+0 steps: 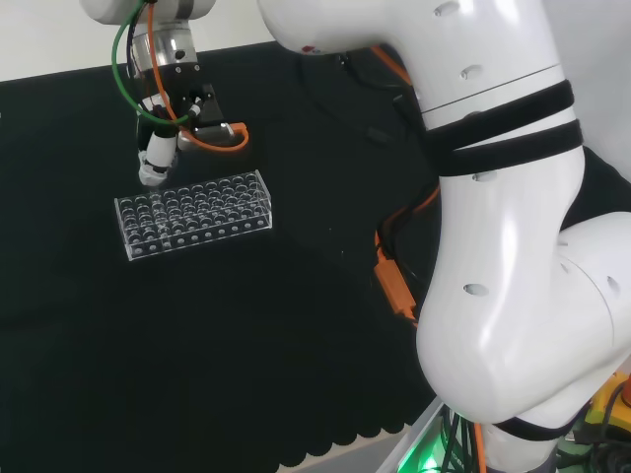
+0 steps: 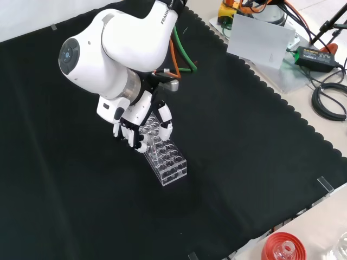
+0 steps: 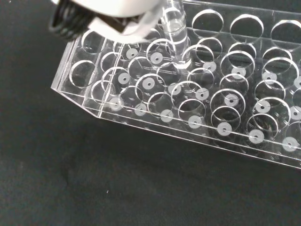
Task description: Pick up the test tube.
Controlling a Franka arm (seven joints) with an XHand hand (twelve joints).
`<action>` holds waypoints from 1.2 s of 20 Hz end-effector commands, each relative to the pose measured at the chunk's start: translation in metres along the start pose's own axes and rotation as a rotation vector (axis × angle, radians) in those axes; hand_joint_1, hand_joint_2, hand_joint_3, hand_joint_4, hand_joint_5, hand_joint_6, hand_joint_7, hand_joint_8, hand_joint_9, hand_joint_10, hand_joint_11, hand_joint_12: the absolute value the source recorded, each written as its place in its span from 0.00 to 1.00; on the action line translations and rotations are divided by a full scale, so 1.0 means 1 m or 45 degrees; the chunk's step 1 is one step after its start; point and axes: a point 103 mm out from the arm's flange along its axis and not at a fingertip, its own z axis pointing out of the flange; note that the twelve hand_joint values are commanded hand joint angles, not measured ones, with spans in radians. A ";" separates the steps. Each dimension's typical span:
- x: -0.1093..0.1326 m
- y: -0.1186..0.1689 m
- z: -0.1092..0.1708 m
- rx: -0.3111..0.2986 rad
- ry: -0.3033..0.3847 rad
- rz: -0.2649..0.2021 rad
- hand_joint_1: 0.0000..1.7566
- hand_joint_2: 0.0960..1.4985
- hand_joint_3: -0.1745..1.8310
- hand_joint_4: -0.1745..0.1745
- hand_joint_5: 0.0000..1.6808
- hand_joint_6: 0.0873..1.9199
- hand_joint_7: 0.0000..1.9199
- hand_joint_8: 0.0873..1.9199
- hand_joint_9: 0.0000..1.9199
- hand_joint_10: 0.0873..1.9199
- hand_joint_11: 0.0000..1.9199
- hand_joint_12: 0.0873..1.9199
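Observation:
A clear plastic test tube rack (image 1: 192, 217) with many round holes lies on the black cloth. My hand (image 1: 158, 158) hangs over its left end in the head view. From the front, the hand (image 2: 142, 125) sits on the rack's (image 2: 165, 154) far end with its fingers curled downward. The wrist view has a clear test tube (image 3: 176, 37) standing upright in a hole of the rack (image 3: 141, 120). Its upper part runs up against a white finger of the hand (image 3: 113, 16). The tube's top is hidden.
The arm's white links (image 1: 493, 197) stand at the right of the head view, with an orange cable (image 1: 394, 286) beside them. In the front view a red ribbed ring (image 2: 282, 249) sits off the cloth at the bottom right. A grey plate (image 2: 260, 40) and cables (image 2: 331, 97) lie beyond the cloth's scalloped edge.

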 end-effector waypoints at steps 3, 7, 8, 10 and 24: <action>0.015 0.005 -0.006 -0.007 -0.004 -0.021 0.59 0.36 0.40 0.07 0.37 0.41 0.51 0.37 0.42 0.38 0.20 0.75; 0.018 0.004 -0.007 -0.016 -0.007 -0.032 0.59 0.36 0.41 0.06 0.38 0.42 0.53 0.37 0.42 0.38 0.20 0.74; 0.018 0.004 -0.007 -0.018 -0.009 -0.031 0.60 0.35 0.41 0.05 0.38 0.42 0.54 0.37 0.43 0.37 0.20 0.74; 0.019 0.003 -0.006 -0.016 -0.019 -0.032 0.61 0.35 0.41 0.02 0.42 0.41 0.56 0.36 0.44 0.37 0.21 0.74; 0.014 0.003 -0.003 -0.034 -0.068 -0.006 0.69 0.33 0.46 0.00 0.55 0.37 0.69 0.28 0.52 0.32 0.26 0.71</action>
